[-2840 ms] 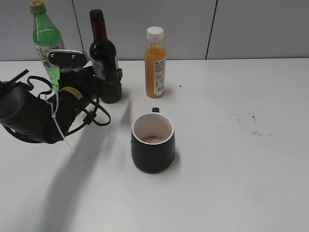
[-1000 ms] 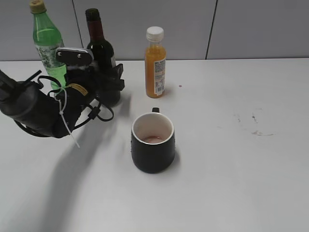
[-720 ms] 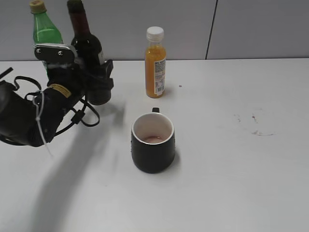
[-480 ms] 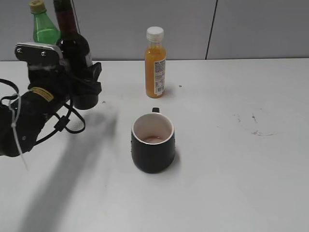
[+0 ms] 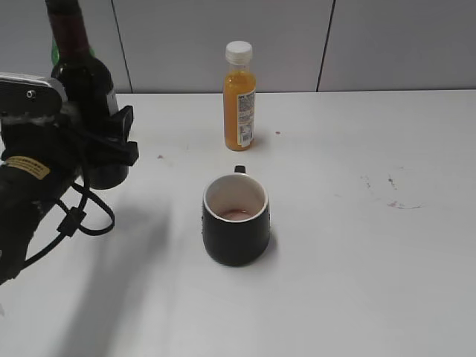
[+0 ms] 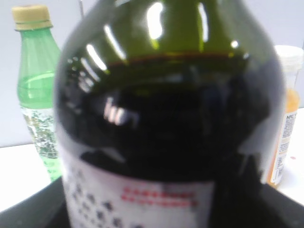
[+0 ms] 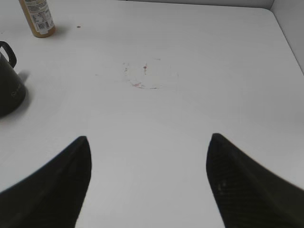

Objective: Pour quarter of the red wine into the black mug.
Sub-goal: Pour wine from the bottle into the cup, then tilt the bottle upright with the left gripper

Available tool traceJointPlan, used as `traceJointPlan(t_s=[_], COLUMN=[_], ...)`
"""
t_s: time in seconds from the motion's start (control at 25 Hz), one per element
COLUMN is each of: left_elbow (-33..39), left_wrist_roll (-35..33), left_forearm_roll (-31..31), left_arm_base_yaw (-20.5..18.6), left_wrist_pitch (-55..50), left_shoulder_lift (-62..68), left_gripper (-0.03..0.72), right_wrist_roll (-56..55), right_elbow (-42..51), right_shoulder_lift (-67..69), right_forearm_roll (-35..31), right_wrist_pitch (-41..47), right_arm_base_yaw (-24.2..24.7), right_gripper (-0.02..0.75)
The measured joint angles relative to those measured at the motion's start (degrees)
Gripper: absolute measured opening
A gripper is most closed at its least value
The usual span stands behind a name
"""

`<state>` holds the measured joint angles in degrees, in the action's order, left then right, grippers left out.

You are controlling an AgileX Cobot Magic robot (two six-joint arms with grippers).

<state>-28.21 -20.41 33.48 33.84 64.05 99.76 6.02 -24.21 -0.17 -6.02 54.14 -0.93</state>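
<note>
My left gripper [image 5: 111, 149] is shut on the red wine [image 5: 78, 67], a dark glass bottle with red neck foil, held upright and lifted at the far left of the exterior view. The bottle fills the left wrist view [image 6: 166, 118], its white label at the bottom. The black mug [image 5: 236, 219], white inside with a little red liquid at the bottom, stands at the table's middle, to the right of the bottle; its edge shows in the right wrist view [image 7: 9, 90]. My right gripper [image 7: 148, 156] is open and empty above bare table.
A small orange juice bottle [image 5: 239, 97] stands behind the mug, also in the right wrist view [image 7: 37, 19]. A green plastic bottle [image 6: 35, 90] stands behind the wine. Faint red stains [image 5: 394, 195] mark the table at the right.
My left gripper has lifted the wine bottle off the table and carried it leftward and toward the camera. The mug and juice bottle have not moved.
</note>
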Motion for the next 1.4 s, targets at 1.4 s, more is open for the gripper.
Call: traceJointPlan(t_s=[1.4], left_elbow=[0.0], left_wrist_roll=[-14.34], left_forearm_roll=[25.51], left_arm_base_yaw=[11.51], left_wrist_pitch=[0.09], left_shoulder_lift=[-1.3], left_gripper=[0.542], right_wrist_roll=[0.03], right_elbow=[0.0], right_shoulder_lift=[0.0], right_forearm_roll=[-0.05], right_wrist_pitch=[0.0], right_arm_base_yaw=[0.0], right_gripper=[0.573])
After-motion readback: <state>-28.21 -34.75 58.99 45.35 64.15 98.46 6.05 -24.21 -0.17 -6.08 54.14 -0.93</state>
